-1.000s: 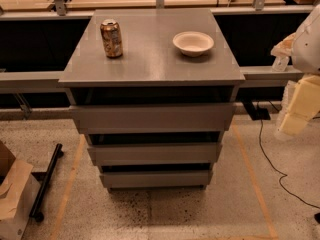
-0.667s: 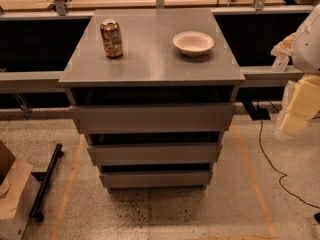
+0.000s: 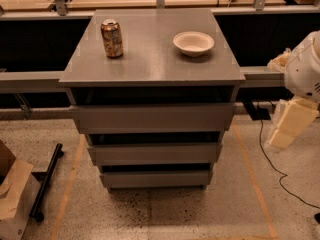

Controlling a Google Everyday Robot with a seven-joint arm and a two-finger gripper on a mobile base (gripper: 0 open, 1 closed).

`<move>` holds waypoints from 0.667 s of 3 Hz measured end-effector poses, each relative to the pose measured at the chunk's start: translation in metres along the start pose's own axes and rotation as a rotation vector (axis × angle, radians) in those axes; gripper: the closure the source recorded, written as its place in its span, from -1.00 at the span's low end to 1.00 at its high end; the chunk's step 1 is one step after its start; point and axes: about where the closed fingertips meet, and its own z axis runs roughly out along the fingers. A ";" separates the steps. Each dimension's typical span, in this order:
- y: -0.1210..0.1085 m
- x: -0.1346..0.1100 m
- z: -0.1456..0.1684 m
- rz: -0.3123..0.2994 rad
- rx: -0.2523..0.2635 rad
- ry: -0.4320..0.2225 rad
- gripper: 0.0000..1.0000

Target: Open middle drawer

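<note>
The grey cabinet (image 3: pixel 150 66) has three handleless drawer fronts stacked below its top. The middle drawer (image 3: pixel 155 154) is the mid-sized one, between the wider top drawer (image 3: pixel 152 118) and the narrowest bottom drawer (image 3: pixel 156 179). Its flat front sits in line with the stepped stack, with a dark gap above it. My gripper (image 3: pixel 290 126), cream-coloured under the white arm (image 3: pixel 305 69), hangs to the right of the cabinet at about the height of the top two drawers. It is apart from them and touches nothing.
A soda can (image 3: pixel 112 38) and a white bowl (image 3: pixel 193 43) stand on the cabinet top. A cardboard box (image 3: pixel 12 199) and a black bar (image 3: pixel 45 181) lie on the floor at left. A black cable (image 3: pixel 270 164) runs across the floor at right. Long benches stand behind.
</note>
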 end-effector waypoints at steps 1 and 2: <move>0.009 0.003 0.036 0.018 -0.027 -0.037 -1.00; 0.010 0.004 0.039 0.020 -0.026 -0.039 -1.00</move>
